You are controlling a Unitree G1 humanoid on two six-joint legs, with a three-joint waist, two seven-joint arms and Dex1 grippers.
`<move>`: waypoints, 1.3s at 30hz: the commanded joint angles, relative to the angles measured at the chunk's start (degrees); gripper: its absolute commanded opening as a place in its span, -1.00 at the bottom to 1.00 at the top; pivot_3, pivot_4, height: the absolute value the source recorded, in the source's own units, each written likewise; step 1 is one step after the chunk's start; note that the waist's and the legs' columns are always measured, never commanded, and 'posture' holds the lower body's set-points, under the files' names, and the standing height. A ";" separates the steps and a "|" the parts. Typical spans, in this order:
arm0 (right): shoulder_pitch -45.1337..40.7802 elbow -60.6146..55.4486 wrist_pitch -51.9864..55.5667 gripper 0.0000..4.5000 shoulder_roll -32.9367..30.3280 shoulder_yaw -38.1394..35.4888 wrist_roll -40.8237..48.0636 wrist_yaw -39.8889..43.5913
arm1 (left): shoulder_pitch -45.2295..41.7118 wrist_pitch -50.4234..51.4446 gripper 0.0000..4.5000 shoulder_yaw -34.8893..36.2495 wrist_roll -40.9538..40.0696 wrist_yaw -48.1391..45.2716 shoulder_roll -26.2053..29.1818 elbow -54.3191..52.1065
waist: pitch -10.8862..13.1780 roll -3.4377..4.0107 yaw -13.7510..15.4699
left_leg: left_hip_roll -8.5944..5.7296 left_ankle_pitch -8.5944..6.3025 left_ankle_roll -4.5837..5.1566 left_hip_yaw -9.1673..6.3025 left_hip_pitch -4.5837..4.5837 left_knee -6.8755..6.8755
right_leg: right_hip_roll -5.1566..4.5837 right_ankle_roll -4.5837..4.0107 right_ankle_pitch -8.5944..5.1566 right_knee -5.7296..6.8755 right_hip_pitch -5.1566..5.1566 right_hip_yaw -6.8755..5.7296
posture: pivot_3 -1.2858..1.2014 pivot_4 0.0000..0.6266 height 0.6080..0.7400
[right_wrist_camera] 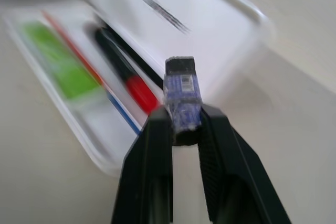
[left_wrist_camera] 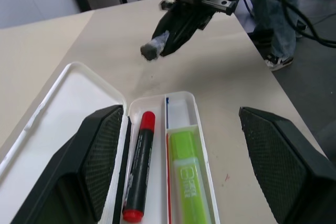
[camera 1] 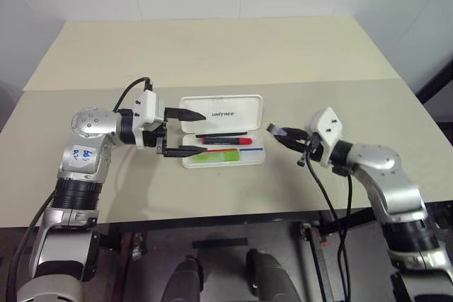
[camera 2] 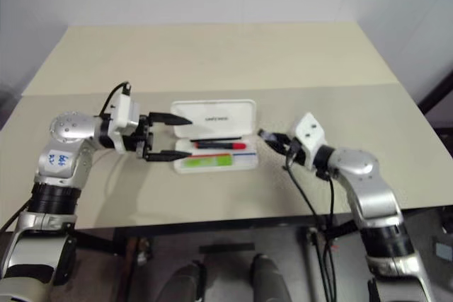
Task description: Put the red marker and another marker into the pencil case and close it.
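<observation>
The table (camera 1: pixel 212 54) was beige and carried the pencil case (camera 1: pixel 241 109), which lay open with its lid flat. The left gripper (camera 1: pixel 185 132) hovered at the case's left end, fingers spread wide, one over the lid's corner and one over the tray's corner, holding nothing. Ahead of its fingertips, inside the tray, lay the red marker (camera 1: pixel 225 140) in the compartment next to the lid and the green highlighter (camera 1: pixel 218 157) in the outer one. The right gripper (camera 1: pixel 283 133) stood just off the case's right end, fingers pinching a small dark grey piece (right_wrist_camera: pixel 181 95) that pointed toward the case.
</observation>
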 commanded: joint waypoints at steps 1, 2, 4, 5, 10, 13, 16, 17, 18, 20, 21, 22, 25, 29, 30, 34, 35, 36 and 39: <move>-5.88 8.65 -7.22 -0.85 0.59 2.46 -0.46 8.90 | 0.64 -0.59 0.67 0.89 -0.66 0.59 0.39 -1.36 | 0.00 0.00 0.05 | 0.00 0.00 0.00 0.01 0.00 0.01 | 0.00 0.00 0.00 -0.01 0.00 0.01 | 0.03 -0.52 1.00; -7.13 10.96 -8.47 -0.85 0.94 2.99 -0.86 10.19 | 0.73 -0.52 0.67 0.92 -0.67 0.70 0.42 -1.49 | 0.00 0.00 0.10 | 0.00 0.00 0.00 0.00 -0.02 0.00 | -0.01 0.00 0.00 -0.02 -0.01 0.00 | 0.03 -0.52 1.00; -9.90 16.40 -11.19 -0.85 1.59 4.89 -2.17 13.94 | 1.52 -0.15 0.67 1.29 -0.85 1.11 0.83 -2.53 | 0.00 0.01 0.26 | 0.01 -0.02 -0.03 0.00 -0.02 0.00 | -0.02 0.00 0.00 -0.06 -0.01 0.00 | 0.03 -0.52 1.00; -11.04 18.75 -12.26 -0.85 1.90 5.65 -2.68 15.77 | 1.94 0.02 0.67 1.53 -0.94 1.41 1.08 -3.10 | 0.00 0.01 0.26 | 0.00 -0.02 -0.03 -0.01 -0.06 0.00 | -0.03 0.00 0.00 -0.09 -0.01 -0.02 | 0.03 -0.52 1.00; -13.69 25.42 -16.26 -0.85 2.87 6.65 -4.45 19.62 | 2.85 0.51 0.67 1.91 -1.34 2.31 1.76 -4.29 | 0.01 0.02 0.28 | -0.02 -0.05 -0.08 0.01 -0.10 0.00 | -0.10 0.02 0.01 -0.20 -0.01 -0.01 | 0.03 -0.52 1.00; -15.46 31.32 -19.50 -0.85 3.38 7.68 -6.29 22.01 | 4.98 1.34 0.67 2.98 -1.73 3.69 2.57 -6.66 | 0.01 0.02 0.23 | -0.02 -0.06 -0.10 0.03 -0.10 -0.01 | -0.12 0.03 0.01 -0.20 -0.01 -0.02 | 0.03 -0.52 1.00; -16.99 36.35 -22.85 -0.85 4.03 7.70 -7.97 22.50 | 5.90 1.85 0.67 3.39 -1.87 4.43 2.73 -7.85 | 0.01 0.03 0.11 | -0.01 -0.07 -0.11 0.06 -0.06 -0.02 | -0.11 0.02 0.01 -0.20 -0.02 -0.02 | 0.03 -0.52 1.00; -17.47 37.56 -23.67 -0.85 4.27 7.60 -8.25 22.67 | 5.97 1.93 0.67 3.41 -1.87 4.55 2.76 -8.00 | 0.01 0.03 0.08 | -0.01 -0.07 -0.11 0.07 -0.05 -0.02 | -0.11 0.02 0.01 -0.18 -0.02 -0.02 | 0.03 -0.52 1.00; -17.84 38.49 -24.32 -0.85 4.47 7.50 -8.42 22.82 | 6.00 1.99 0.67 3.41 -1.89 4.64 2.79 -8.08 | 0.01 0.03 0.03 | 0.00 -0.07 -0.11 0.07 -0.04 -0.01 | -0.10 0.02 0.01 -0.16 -0.02 -0.02 | 0.03 -0.52 1.00; -18.34 39.80 -25.28 -0.85 4.80 7.25 -8.72 23.07 | 6.03 2.06 0.67 3.39 -1.92 4.73 2.85 -8.17 | 0.01 0.03 0.07 | 0.00 -0.06 -0.12 0.07 -0.02 0.02 | -0.11 0.02 0.01 -0.09 -0.02 -0.02 | 0.03 -0.52 1.00; -18.53 40.23 -25.63 -0.85 4.92 7.17 -8.83 23.27 | 6.03 2.05 0.67 3.37 -1.94 4.80 2.86 -8.14 | 0.01 0.03 0.09 | 0.00 -0.06 -0.12 0.07 -0.01 0.03 | -0.10 0.02 0.01 -0.07 -0.02 -0.02 | 0.03 -0.52 1.00; -18.74 40.68 -25.93 -0.85 5.06 7.11 -8.95 23.41 | 5.98 2.00 0.67 3.36 -1.95 4.83 2.87 -8.01 | 0.01 0.03 0.10 | 0.00 -0.06 -0.12 0.07 -0.02 0.03 | -0.10 0.02 0.01 -0.05 -0.02 -0.02 | 0.03 -0.52 1.00; -20.12 41.84 -26.34 -0.41 6.29 6.46 -8.87 22.60 | 5.78 1.83 0.67 3.37 -1.88 5.07 2.83 -7.83 | 0.01 0.03 0.00 | -0.01 -0.05 -0.13 0.07 -0.01 0.05 | -0.11 0.02 0.01 -0.03 -0.02 -0.01 | 0.03 -0.52 1.00; -20.07 40.94 -26.65 0.24 6.79 5.93 -8.54 22.42 | 5.60 1.64 0.67 3.27 -1.84 5.24 2.74 -7.58 | 0.02 0.03 0.05 | 0.00 -0.05 -0.13 0.06 -0.01 0.02 | -0.10 0.00 0.00 -0.01 -0.04 -0.02 | 0.03 -0.52 1.00; -20.08 40.61 -26.41 0.40 6.81 5.70 -8.31 22.46 | 5.57 1.57 0.67 3.25 -1.82 5.23 2.72 -7.46 | 0.02 0.03 0.07 | 0.00 -0.05 -0.13 0.06 -0.01 0.02 | -0.11 0.00 0.00 0.00 -0.04 -0.02 | 0.03 -0.52 1.00; -20.06 37.94 -24.85 0.72 6.25 3.96 -6.60 22.04 | 5.28 1.20 0.67 3.06 -1.65 5.18 2.46 -6.86 | 0.03 0.06 0.11 | -0.02 -0.06 -0.14 0.07 -0.03 0.02 | -0.13 0.00 0.00 0.01 -0.04 -0.02 | 0.03 -0.52 1.00; -19.82 36.92 -24.33 0.72 6.00 3.51 -6.24 21.91 | 5.26 1.15 0.67 3.03 -1.63 5.16 2.44 -6.78 | 0.04 0.06 0.10 | -0.02 -0.06 -0.14 0.07 -0.03 0.02 | -0.13 0.00 0.00 0.01 -0.04 -0.02 | 0.03 -0.52 1.00; -19.40 35.57 -23.50 0.72 5.70 3.03 -5.77 21.96 | 5.27 1.12 0.67 3.03 -1.64 5.12 2.44 -6.73 | 0.04 0.07 0.11 | -0.01 -0.06 -0.14 0.07 -0.03 0.02 | -0.13 0.00 0.00 0.01 -0.04 -0.02 | 0.03 -0.52 1.00; -17.05 29.72 -21.12 0.72 4.20 1.37 -4.10 21.64 | 5.29 1.09 0.67 3.10 -1.65 5.02 2.49 -6.27 | 0.04 0.07 0.18 | -0.01 -0.06 -0.14 0.06 -0.03 0.02 | -0.12 0.00 0.00 0.00 -0.06 -0.03 | 0.03 -0.52 1.00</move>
